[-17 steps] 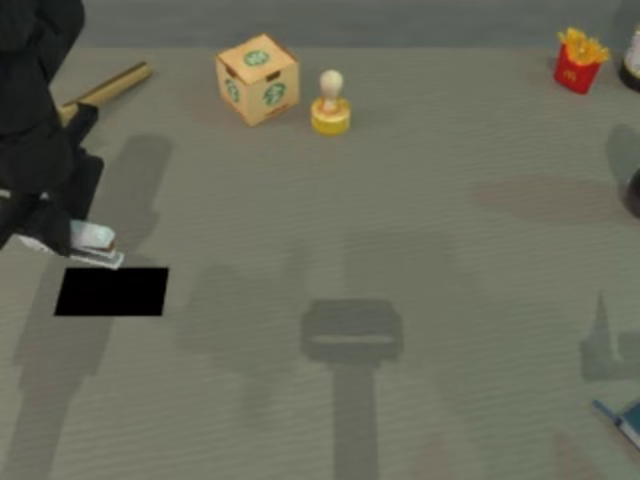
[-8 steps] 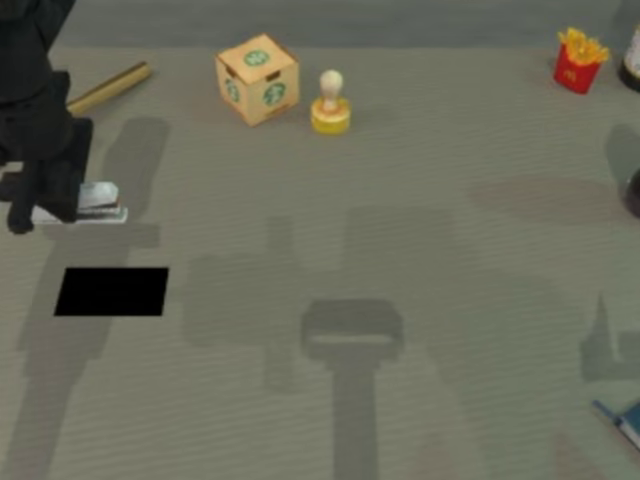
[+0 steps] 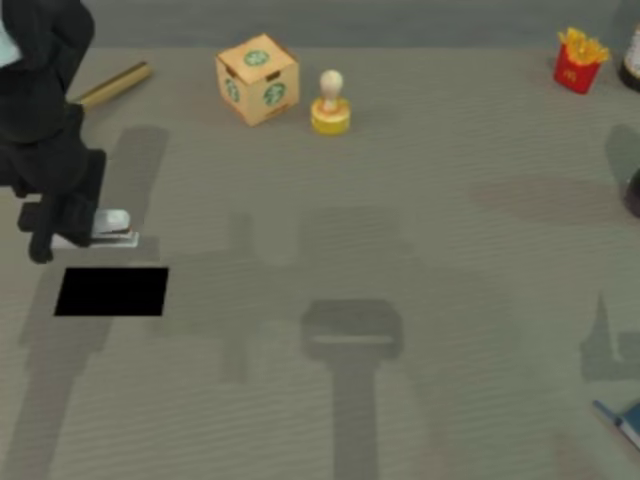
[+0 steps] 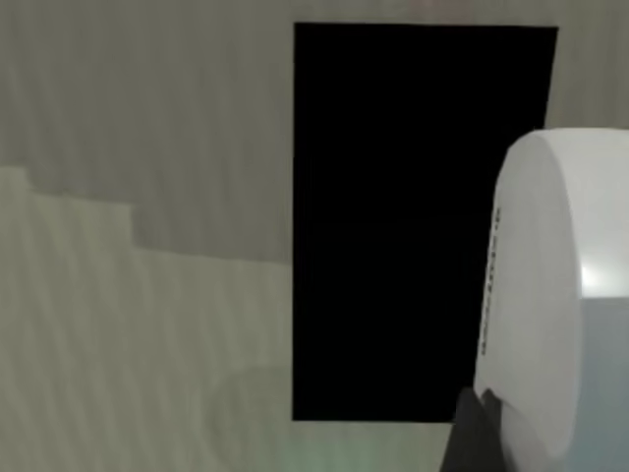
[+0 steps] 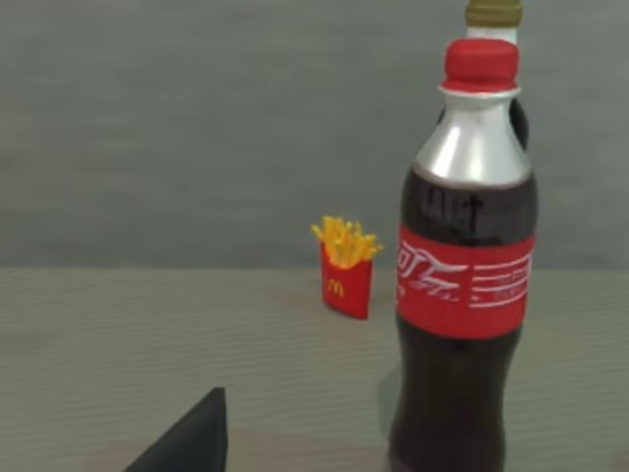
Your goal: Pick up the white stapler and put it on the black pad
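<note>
Overhead, the left claw (image 3: 72, 228) grips the smooth, slim white stapler (image 3: 113, 225), carried just off the far edge of the flat matte black pad (image 3: 111, 291). Its wrist view alone shows the stapler's (image 4: 550, 295) rounded glossy end over the pad (image 4: 393, 216). My right arm stays parked out of sight.

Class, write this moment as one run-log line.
left end effector: holding slim white stapler | position: just above-beside flat matte black pad | placement: not yet done | right arm: parked
</note>
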Controlling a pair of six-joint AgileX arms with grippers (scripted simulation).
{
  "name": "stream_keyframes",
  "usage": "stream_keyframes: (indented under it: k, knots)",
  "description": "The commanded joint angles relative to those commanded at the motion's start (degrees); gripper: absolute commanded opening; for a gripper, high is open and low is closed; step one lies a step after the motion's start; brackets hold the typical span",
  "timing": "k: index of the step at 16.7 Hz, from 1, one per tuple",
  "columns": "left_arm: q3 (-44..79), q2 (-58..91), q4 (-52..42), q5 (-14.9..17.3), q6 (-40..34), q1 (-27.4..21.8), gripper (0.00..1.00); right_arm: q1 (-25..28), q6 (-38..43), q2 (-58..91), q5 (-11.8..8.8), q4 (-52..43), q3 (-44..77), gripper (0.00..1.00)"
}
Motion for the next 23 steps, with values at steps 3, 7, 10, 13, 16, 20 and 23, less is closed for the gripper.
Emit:
stream_keyframes:
  k: [3, 7, 10, 13, 16, 20, 23]
  knots:
    - [-5.4, 2.2, 8.0, 0.1, 0.0, 0.0, 0.00, 0.0, 0.0, 0.0, 0.0, 0.0, 0.0, 1.00]
    - [-8.1, 3.5, 11.3, 0.1, 0.0, 0.0, 0.00, 0.0, 0.0, 0.0, 0.0, 0.0, 0.0, 1.00]
    - [-8.1, 3.5, 11.3, 0.1, 0.0, 0.0, 0.08, 0.0, 0.0, 0.0, 0.0, 0.0, 0.0, 1.00]
    - [-8.1, 3.5, 11.3, 0.1, 0.0, 0.0, 0.30, 0.0, 0.0, 0.0, 0.0, 0.0, 0.0, 1.00]
    - [-8.1, 3.5, 11.3, 0.1, 0.0, 0.0, 0.53, 0.0, 0.0, 0.0, 0.0, 0.0, 0.0, 1.00]
    - [-8.1, 3.5, 11.3, 0.1, 0.0, 0.0, 0.83, 0.0, 0.0, 0.0, 0.0, 0.0, 0.0, 1.00]
    - [-8.1, 3.5, 11.3, 0.1, 0.0, 0.0, 1.00, 0.0, 0.0, 0.0, 0.0, 0.0, 0.0, 1.00]
